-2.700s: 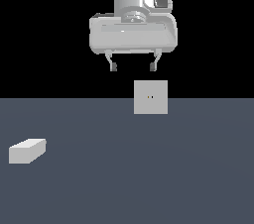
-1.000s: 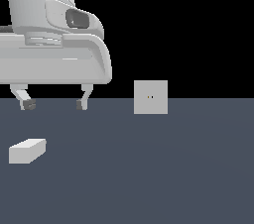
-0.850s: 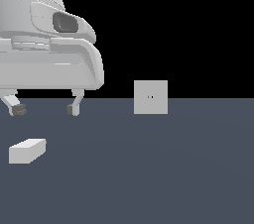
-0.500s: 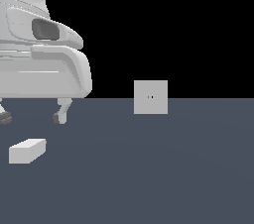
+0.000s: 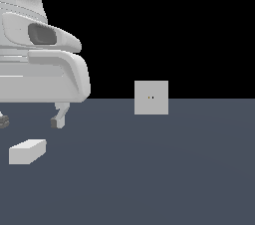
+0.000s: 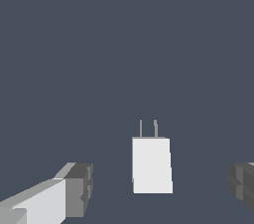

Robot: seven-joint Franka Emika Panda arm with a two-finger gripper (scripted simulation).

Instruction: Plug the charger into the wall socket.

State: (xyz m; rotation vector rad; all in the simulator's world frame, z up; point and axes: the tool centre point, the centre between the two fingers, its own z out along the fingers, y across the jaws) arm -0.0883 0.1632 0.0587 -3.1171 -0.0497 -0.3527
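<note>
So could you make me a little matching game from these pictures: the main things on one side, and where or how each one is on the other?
Things:
1. charger
2. wall socket
3. gripper
4. floor

States:
A. standing upright, two tiny dark holes at its centre
B. dark blue-grey, flat, bearing the other things
C. open, hanging above the off-white block
D. lying flat, two thin prongs at one end

Pairs: 1-D, 2-A, 3-C, 4-B
</note>
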